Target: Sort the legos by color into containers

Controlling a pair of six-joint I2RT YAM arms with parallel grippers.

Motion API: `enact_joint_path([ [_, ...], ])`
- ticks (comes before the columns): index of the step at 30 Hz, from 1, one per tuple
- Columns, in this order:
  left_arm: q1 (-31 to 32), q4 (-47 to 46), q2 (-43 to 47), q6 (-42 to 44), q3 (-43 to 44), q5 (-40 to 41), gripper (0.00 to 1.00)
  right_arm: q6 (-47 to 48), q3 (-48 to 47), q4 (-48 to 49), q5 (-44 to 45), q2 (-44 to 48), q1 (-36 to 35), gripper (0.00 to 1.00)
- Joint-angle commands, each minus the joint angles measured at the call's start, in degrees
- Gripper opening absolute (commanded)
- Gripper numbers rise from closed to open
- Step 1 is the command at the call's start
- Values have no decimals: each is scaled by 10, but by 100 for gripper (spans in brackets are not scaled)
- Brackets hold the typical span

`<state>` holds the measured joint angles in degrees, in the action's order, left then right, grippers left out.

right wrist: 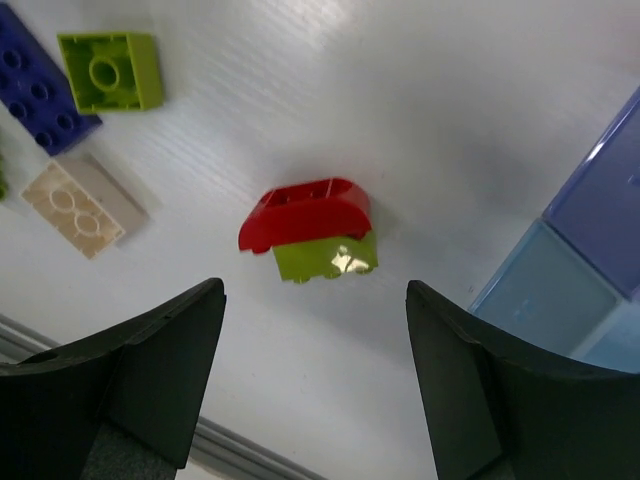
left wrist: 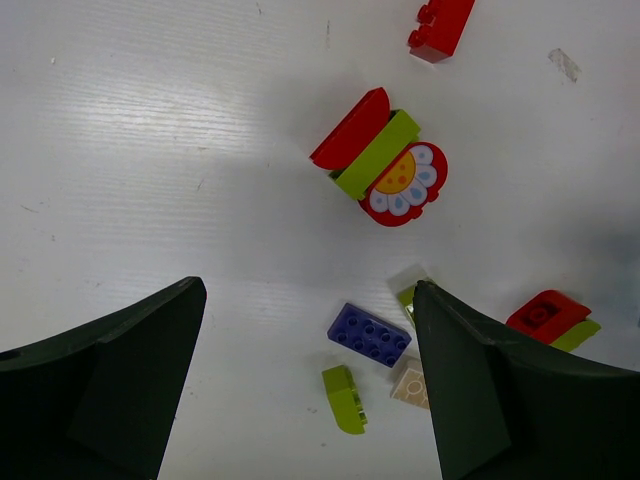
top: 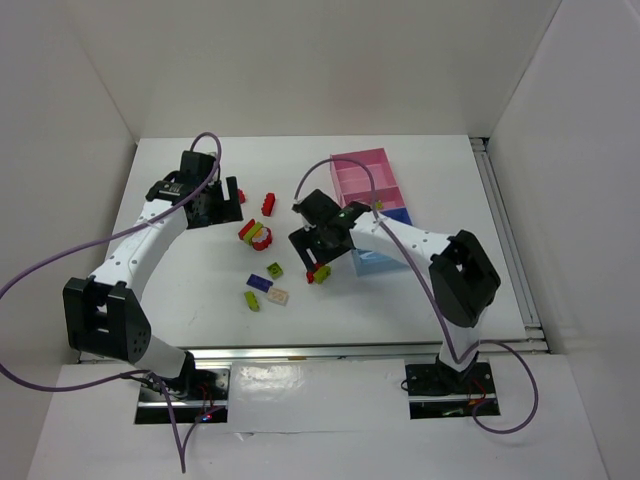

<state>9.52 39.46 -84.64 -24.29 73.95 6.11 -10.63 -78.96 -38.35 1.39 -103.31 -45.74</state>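
White tabletop (top: 200, 290), white walls all round. From above, the left gripper (left wrist: 307, 288) half hides a red brick (top: 240, 197) just beside it. Its fingers are spread over bare table, gripping nothing. Mid-table lie a red-and-white flower piece (left wrist: 400, 185) touching a lime brick, a purple brick (left wrist: 368, 334) and a beige brick (right wrist: 80, 205). The right gripper (right wrist: 315, 290), also spread and empty, hangs above a red-on-lime stack (right wrist: 310, 225). The right arm (top: 410, 238) covers part of the containers (top: 365, 175), pink shading to blue, at the right.
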Motion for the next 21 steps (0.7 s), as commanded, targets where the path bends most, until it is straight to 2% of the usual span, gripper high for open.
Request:
enact_joint_path([
  [1,2,2,-8,-11,8,0,95,-6,-53,10,36,-28,-2,80],
  [7,9,7,-34,-24,29,-28,95,-74,-165,20,24,-88,21,79],
  [9,15,7,-73,-24,62,-38,94,-88,-196,20,32,-112,28,78],
  [12,15,26,-118,-67,126,-33,92,-101,-240,38,27,-139,41,78],
  [15,-12,19,-137,-101,133,-63,92,-123,-297,50,27,-192,54,78],
  [19,-42,26,-142,-108,139,-69,92,-140,-463,32,36,-290,54,79],
  [21,-61,26,-131,-113,134,-69,92,-145,-510,32,36,-339,54,81],
])
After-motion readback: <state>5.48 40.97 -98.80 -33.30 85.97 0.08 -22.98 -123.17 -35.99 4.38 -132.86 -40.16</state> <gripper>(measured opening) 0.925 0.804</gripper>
